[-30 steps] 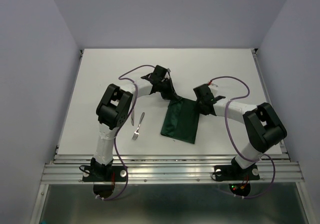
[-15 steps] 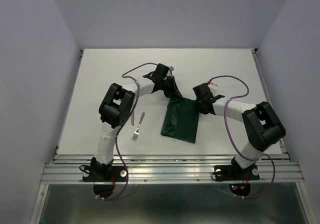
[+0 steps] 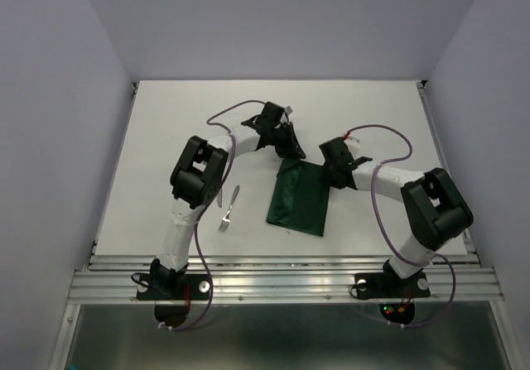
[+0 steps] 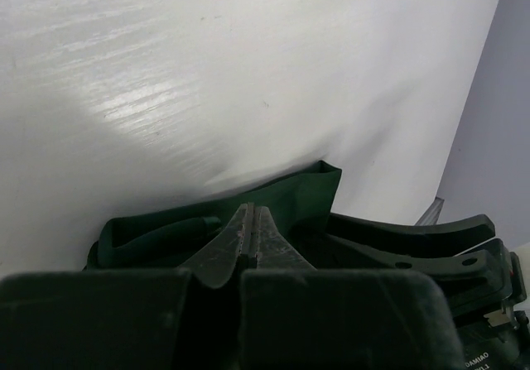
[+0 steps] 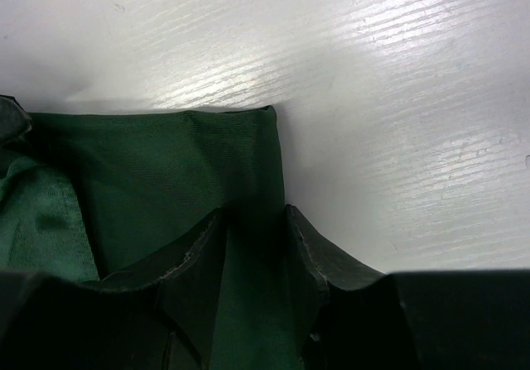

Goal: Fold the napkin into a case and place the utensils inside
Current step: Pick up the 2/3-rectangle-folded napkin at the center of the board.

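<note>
White and matt, the worktop [image 3: 166, 138] is filling the floor of a booth closed in by pale lavender walls [image 3: 83, 39], with a ribbed aluminium rail [image 3: 281, 283] running along its near edge, where the 2 arm bases are bolted.

The dark green soft cloth napkin [image 3: 300, 200] is lying flat near the middle of the worktop, already folded down into a narrow rectangle, so I am judging the folding as largely done. From above I cannot tell whether it is holding a proper pocket. The left wrist view is showing a gaping fold at its far end, which is looking like the mouth of a case.

The slim silver metal fork [image 3: 225, 214] and slim silver metal knife [image 3: 221, 189] are lying side by side on the bare surface, well to the left of the cloth and partly under the left arm. Neither is inside, so I am counting the loading of both utensils as the part left to do.

The left pincer [image 4: 251, 221] is sitting at the far left corner of the napkin with its fingers pressed together, and I am seeing no cloth between the tips. The right pincer [image 5: 248, 225] is standing with its fingers apart, straddling the napkin's right edge, 1 finger over the cloth and 1 over the white surface.
</note>
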`<state>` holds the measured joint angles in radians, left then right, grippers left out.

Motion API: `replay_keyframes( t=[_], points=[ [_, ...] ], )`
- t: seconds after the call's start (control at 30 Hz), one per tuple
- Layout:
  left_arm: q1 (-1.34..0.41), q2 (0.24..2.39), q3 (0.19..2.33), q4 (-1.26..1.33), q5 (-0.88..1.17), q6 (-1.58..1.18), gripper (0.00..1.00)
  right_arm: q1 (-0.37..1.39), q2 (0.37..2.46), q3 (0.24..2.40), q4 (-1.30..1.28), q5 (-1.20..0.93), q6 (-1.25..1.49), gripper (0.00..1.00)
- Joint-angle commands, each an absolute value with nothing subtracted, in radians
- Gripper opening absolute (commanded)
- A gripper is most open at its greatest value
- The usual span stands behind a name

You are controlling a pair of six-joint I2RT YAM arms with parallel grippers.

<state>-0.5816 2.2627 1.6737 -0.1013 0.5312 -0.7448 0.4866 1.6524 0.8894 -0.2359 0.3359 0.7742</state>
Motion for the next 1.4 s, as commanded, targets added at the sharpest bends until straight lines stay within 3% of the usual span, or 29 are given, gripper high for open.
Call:
replay_keyframes(
  t=[0.0,0.4,0.67,1.0,1.37],
  points=[
    [-0.586,2.267,1.730,-0.103,0.561,-0.719,0.00,0.489,1.641,0.902,-0.281,0.339,0.769,0.41],
    [-0.583,2.103,1.729,-0.211,0.430,-0.548,0.00,0.489,1.612,0.897,-0.290,0.342,0.762,0.45],
    [-0.584,2.026,1.586,-0.278,0.357,-0.446,0.00,0.489,1.600,0.894,-0.291,0.351,0.755,0.47],
    [-0.587,2.056,1.539,-0.273,0.406,-0.417,0.00,0.489,1.614,0.899,-0.293,0.350,0.750,0.47],
    [-0.591,2.143,1.629,-0.261,0.445,-0.439,0.00,0.489,1.611,0.902,-0.301,0.351,0.750,0.47]
  ],
)
